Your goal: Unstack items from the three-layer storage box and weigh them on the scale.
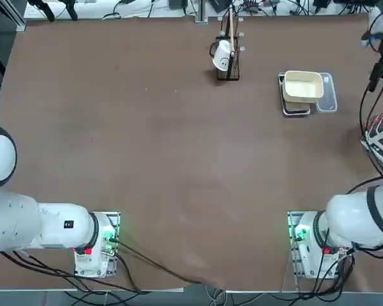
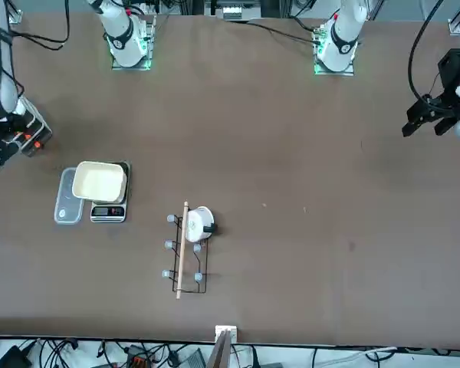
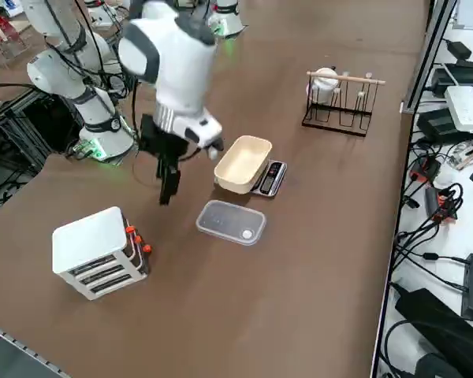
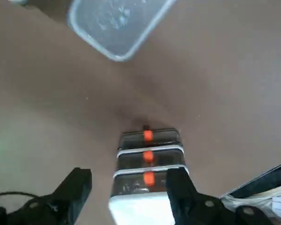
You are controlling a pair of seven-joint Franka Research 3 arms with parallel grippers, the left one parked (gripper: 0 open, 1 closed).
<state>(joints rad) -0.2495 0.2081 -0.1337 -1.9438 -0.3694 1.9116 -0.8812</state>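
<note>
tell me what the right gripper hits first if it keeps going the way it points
Probably the storage box. In the wrist view the open right gripper points at the box's white top, with nothing between. Depth is unclear, so it could instead reach the table just beyond it.

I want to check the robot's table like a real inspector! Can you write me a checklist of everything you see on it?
Surface: brown table, bare in the middle.
Job's things: three-layer storage box, white with orange tabs, stands near the table's edge; scale carries a cream bowl, nothing seen inside it; food items: nothing seen.
Clutter: clear lid lies flat beside the scale; black wire stand holds a white cup.
Grippers: right gripper is open, empty, pointing down above the table between the storage box and the lid.
Cables: black cables run from the arm bases.
Surroundings: more cables and devices past the table edges.
</note>
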